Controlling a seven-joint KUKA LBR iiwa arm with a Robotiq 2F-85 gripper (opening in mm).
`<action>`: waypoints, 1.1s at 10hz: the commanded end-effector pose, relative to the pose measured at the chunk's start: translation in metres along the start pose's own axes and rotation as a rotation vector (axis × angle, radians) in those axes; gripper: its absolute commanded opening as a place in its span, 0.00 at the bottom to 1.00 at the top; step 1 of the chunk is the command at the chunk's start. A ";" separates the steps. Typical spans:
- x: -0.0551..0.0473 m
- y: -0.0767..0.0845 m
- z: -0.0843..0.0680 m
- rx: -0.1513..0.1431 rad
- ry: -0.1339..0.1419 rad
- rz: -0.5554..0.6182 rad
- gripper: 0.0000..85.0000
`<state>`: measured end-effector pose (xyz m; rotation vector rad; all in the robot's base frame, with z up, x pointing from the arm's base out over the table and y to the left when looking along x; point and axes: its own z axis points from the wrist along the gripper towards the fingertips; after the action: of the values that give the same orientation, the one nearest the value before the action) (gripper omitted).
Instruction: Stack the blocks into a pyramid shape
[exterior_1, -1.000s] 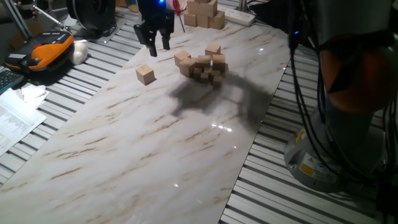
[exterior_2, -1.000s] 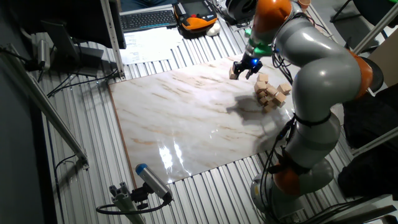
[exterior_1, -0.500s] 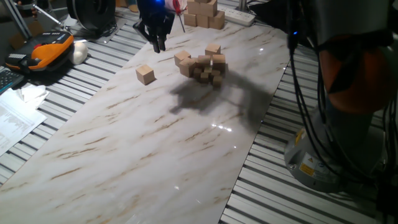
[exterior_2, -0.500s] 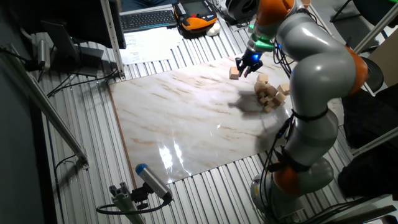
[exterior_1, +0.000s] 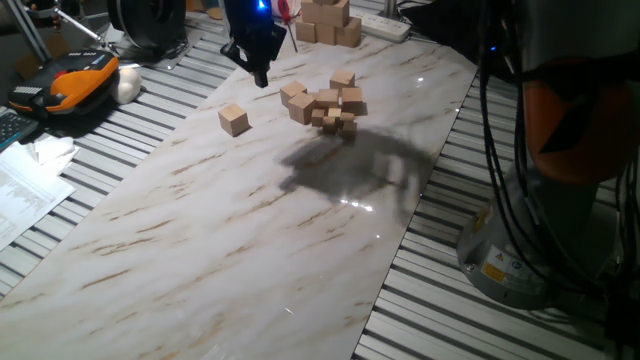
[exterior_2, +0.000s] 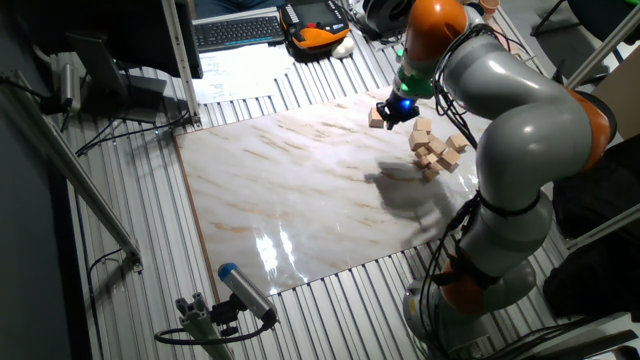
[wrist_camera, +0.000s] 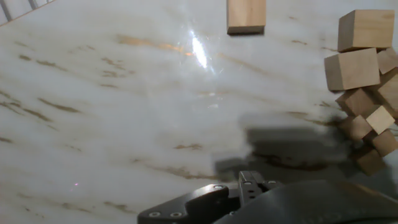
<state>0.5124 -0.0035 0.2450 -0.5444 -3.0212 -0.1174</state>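
Wood is what we are dealing with here: plain tan cubes that we judge to be light, rigid and fairly grippy on their flat faces, so they should tolerate a firm pinch without damage. One lone block (exterior_1: 234, 120) (exterior_2: 376, 118) (wrist_camera: 246, 15) sits apart on the marble tabletop (exterior_1: 250, 230), near the far left edge as one fixed view shows it. The rest lie in a loose cluster of blocks (exterior_1: 325, 103) (exterior_2: 435, 148) (wrist_camera: 364, 81) toward the far right corner, some tilted and leaning on each other, with smaller cubes mixed in. The gripper (exterior_1: 255, 60) (exterior_2: 397, 108) hangs above the far edge, between the lone block and the cluster, holding nothing; its jaws look drawn together, though we cannot tell for certain. We would take a cube across two opposite side faces, centred, squared to the fingers. The lone one offers clear access; those in the heap risk nudging their neighbours.
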 end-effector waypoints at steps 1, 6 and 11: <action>0.000 0.000 0.002 -0.001 0.000 0.001 0.00; -0.024 -0.011 0.008 -0.024 0.032 0.027 0.00; -0.045 -0.009 0.013 0.002 -0.002 0.044 0.20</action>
<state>0.5513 -0.0264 0.2284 -0.6111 -3.0093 -0.1103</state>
